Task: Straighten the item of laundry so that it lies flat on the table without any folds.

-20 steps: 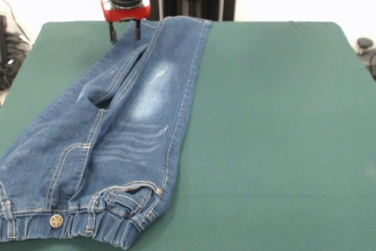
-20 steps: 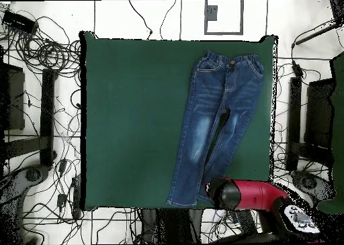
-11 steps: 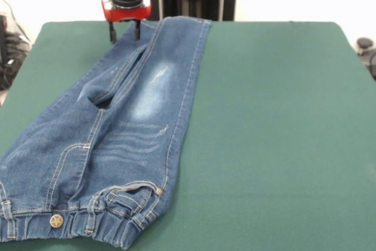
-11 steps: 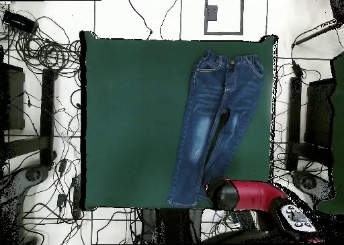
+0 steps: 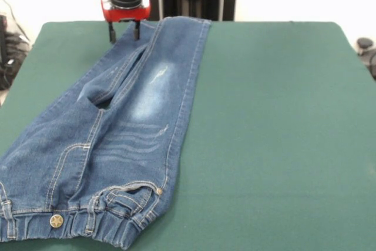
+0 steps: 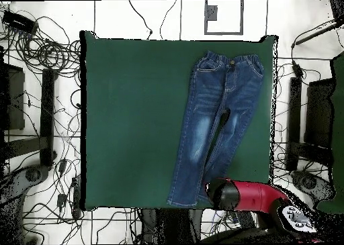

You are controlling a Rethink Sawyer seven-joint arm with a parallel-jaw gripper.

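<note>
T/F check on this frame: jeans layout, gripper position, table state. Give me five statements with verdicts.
1. The jeans lie spread out with both legs extended. True.
2. The gripper is at the waistband. False: it is at the leg ends; the waistband is at the opposite end.
3. The gripper's two fingers are apart. True.
4. The jeans lie centred on the table. False: they lie toward one side, leaving most of the green cover bare.
5. The metal button faces up. True.

Front camera: low, close, facing across the table (image 5: 270, 116). Overhead camera: high, straight down, whole table (image 6: 127, 121) visible. Both views share the tabletop.
</note>
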